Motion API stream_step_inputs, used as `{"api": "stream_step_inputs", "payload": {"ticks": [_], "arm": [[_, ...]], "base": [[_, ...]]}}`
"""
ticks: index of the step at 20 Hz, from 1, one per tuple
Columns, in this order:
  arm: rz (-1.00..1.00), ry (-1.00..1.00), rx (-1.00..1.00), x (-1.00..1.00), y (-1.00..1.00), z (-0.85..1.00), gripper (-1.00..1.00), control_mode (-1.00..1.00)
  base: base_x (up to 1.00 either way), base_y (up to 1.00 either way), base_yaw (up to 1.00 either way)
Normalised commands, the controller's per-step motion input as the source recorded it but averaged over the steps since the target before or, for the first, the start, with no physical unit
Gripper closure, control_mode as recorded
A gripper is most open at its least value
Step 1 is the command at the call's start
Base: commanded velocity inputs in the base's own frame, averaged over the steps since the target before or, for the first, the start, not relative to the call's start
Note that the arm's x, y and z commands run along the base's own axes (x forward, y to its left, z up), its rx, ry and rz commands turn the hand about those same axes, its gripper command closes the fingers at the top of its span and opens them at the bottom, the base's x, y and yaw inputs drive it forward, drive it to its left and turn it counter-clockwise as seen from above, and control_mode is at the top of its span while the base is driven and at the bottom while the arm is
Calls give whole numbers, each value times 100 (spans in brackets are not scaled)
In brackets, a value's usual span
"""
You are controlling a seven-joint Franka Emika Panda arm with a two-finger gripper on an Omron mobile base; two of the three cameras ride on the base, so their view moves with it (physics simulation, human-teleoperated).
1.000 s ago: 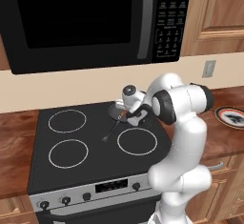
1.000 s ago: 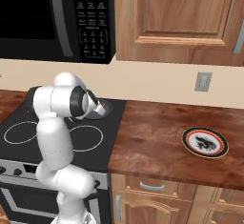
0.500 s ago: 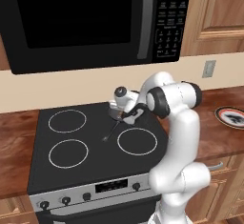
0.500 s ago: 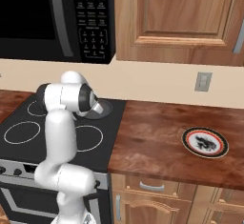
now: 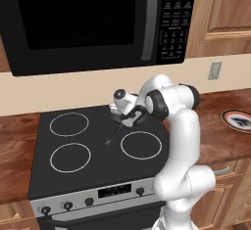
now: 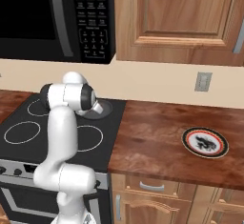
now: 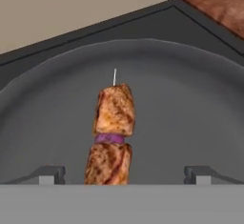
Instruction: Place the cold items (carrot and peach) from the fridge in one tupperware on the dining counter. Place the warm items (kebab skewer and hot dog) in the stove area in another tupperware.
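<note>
A kebab skewer (image 7: pixel 111 132) with browned meat chunks and a purple onion slice lies in a grey pan (image 7: pixel 190 99) on the stove's back right burner. My gripper (image 7: pixel 124 174) hovers just above it, open, with one fingertip on each side of the skewer's near end and neither touching it. From the left base view the gripper (image 5: pixel 123 118) hangs over the back of the stove, and the pan's thin dark handle (image 5: pixel 113 136) sticks out toward the front. The pan's rim (image 6: pixel 106 108) peeks from behind the arm. Carrot, peach, hot dog and tupperware are out of view.
A black microwave (image 5: pixel 93 18) hangs low over the black stove (image 5: pixel 73 155) with its ringed burners. To the right runs a wooden counter (image 6: pixel 157 137) carrying a red-rimmed round plate (image 6: pixel 205 142). An outlet (image 6: pixel 202 81) is on the wall.
The arm has swung left and leaned in over the stove's back, bringing the hand lower toward the pan. The jaws have stayed open.
</note>
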Motion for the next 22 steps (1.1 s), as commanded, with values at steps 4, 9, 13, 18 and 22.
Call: {"api": "stream_step_inputs", "payload": {"ticks": [4, 9, 13, 18, 22], "arm": [[0, 10, 0, 29, 0, -66, 100, -100], [0, 1, 4, 3, 0, -78, 100, -100], [0, 0, 5, 0, 0, -98, 100, -100], [-3, -7, 16, 0, 0, -82, 100, -100], [-7, -25, 30, 0, 0, -59, 100, -100]], "base": [[0, 0, 0], [0, 0, 0], [0, 0, 0], [0, 0, 0], [0, 0, 0]]}}
